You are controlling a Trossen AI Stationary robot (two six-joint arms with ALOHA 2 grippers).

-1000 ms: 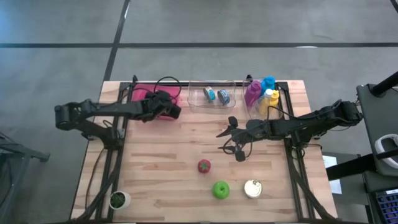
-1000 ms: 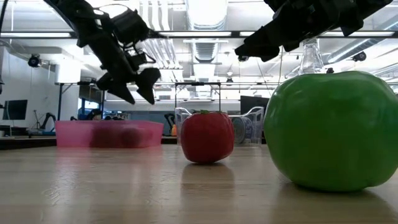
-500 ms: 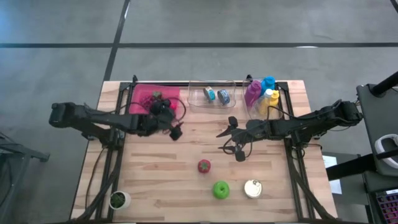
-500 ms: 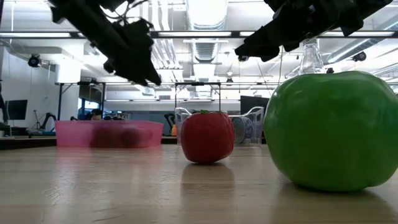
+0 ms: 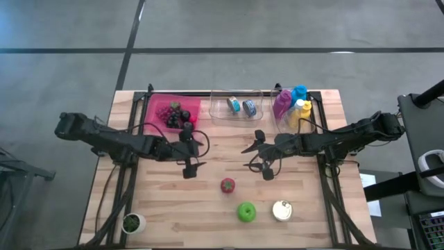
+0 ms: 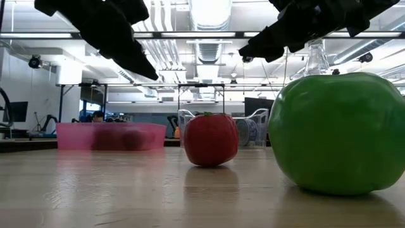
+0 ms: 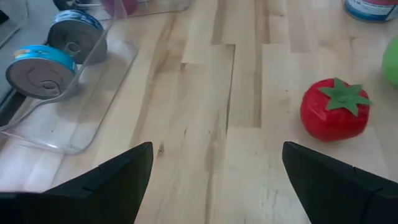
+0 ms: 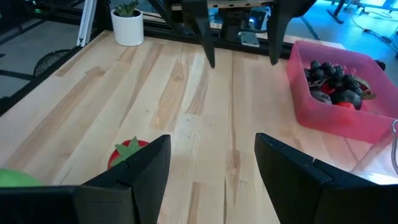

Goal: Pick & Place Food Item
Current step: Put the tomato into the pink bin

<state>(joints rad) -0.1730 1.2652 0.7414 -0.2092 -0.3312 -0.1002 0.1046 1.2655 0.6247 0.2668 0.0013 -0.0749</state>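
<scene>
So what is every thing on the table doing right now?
Left gripper: open, empty, above the table.
Right gripper: open, empty, above the table.
Tomato: on the table, upright, untouched.
Green apple: on the table, untouched.
Tin can: standing near the green apple.
Pink bin: holds dark grapes.
Clear tray: holds two cans on their sides.
Potted plant: upright at the table corner.

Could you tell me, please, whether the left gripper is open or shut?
Open: the left gripper holds nothing, its fingers spread wide above bare table.
</scene>
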